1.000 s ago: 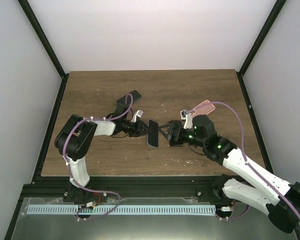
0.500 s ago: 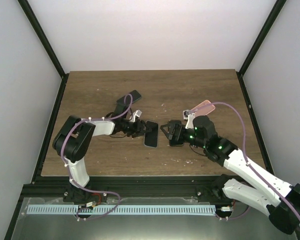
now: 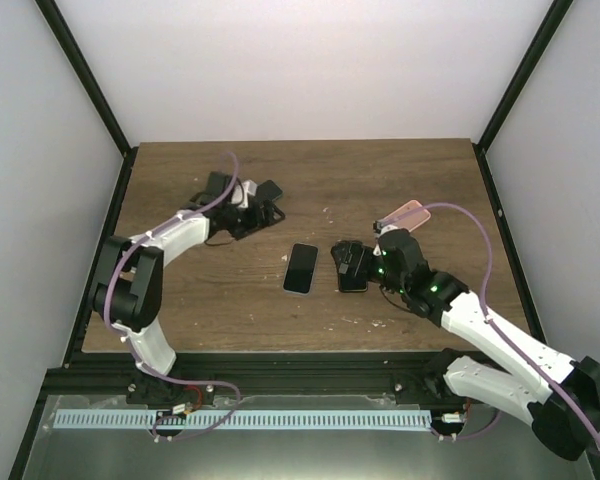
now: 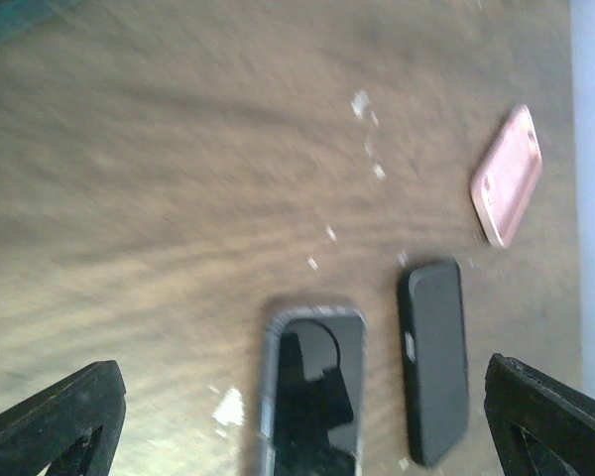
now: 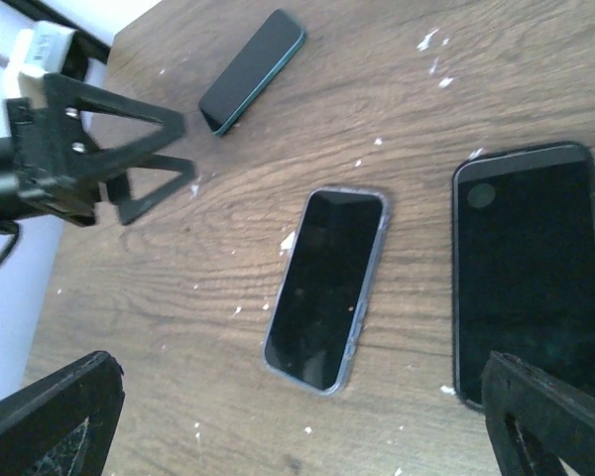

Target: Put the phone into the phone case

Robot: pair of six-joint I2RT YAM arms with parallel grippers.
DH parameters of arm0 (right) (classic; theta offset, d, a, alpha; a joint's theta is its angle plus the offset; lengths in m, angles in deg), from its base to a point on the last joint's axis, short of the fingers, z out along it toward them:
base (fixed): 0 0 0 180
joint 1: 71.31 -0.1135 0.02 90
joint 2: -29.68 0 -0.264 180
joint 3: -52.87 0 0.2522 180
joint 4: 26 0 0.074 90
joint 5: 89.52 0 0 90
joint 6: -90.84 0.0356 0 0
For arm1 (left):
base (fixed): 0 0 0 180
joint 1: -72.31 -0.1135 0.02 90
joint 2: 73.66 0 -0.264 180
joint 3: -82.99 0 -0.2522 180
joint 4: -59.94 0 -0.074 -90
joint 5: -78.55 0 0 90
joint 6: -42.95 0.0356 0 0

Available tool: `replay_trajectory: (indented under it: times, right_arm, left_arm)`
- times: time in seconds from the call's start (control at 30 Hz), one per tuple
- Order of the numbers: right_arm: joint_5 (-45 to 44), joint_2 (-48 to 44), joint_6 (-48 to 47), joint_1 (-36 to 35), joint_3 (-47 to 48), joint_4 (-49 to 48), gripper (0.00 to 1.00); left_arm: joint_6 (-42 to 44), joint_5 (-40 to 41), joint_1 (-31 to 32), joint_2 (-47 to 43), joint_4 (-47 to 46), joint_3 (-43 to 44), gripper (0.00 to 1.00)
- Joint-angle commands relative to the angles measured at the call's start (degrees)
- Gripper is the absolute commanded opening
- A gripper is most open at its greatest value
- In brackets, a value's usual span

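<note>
A black phone in a clear, grey-rimmed phone case (image 3: 301, 268) lies flat mid-table, free of both grippers. It shows as the cased phone (image 4: 312, 387) in the left wrist view and as the cased phone (image 5: 327, 288) in the right wrist view. My left gripper (image 3: 263, 212) hangs open and empty, well back to the far left of it; the same left gripper (image 5: 129, 159) shows in the right wrist view. My right gripper (image 3: 341, 265) is open and empty just right of the phone, above a bare black phone (image 5: 531, 268).
A pink case (image 3: 405, 213) lies at the right behind my right arm; it is the pink case (image 4: 507, 176) in the left wrist view. A dark phone with a teal edge (image 5: 253, 71) lies beside my left gripper, at the far left of the table (image 3: 420, 170).
My left gripper opened and let go of the cased phone, which went from standing on edge to lying flat. The left arm then drew back to the far left. The right gripper stayed open.
</note>
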Motion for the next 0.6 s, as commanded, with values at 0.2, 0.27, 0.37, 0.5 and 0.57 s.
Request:
replay_trajectory:
  times: [0.2, 0.27, 0.37, 0.5, 0.57]
  right_arm:
    - [-1.6, 5.5, -2.8, 5.4, 3.5, -0.6, 1.0]
    - [-2.0, 6.5, -3.5, 5.8, 3.6, -0.4, 1.0]
    - [-2.6, 7.6, -4.0, 6.7, 3.5, 0.0, 1.0]
    - [-2.5, 8.1, -4.8, 8.0, 2.2, -1.6, 1.0]
    - [-3.0, 8.9, -4.8, 9.5, 2.1, -1.2, 1.0]
  left_arm:
    - [7.8, 12.2, -10.0, 8.2, 7.8, 16.8, 0.98]
    - [9.9, 13.7, -11.2, 11.2, 8.4, 20.4, 0.97]
    - [12.4, 12.2, -12.8, 16.7, 10.7, 26.4, 0.96]
    - [15.2, 10.7, -13.3, 23.1, 13.6, 32.8, 0.96]
    - [15.9, 9.8, -13.3, 25.3, 14.5, 35.2, 0.96]
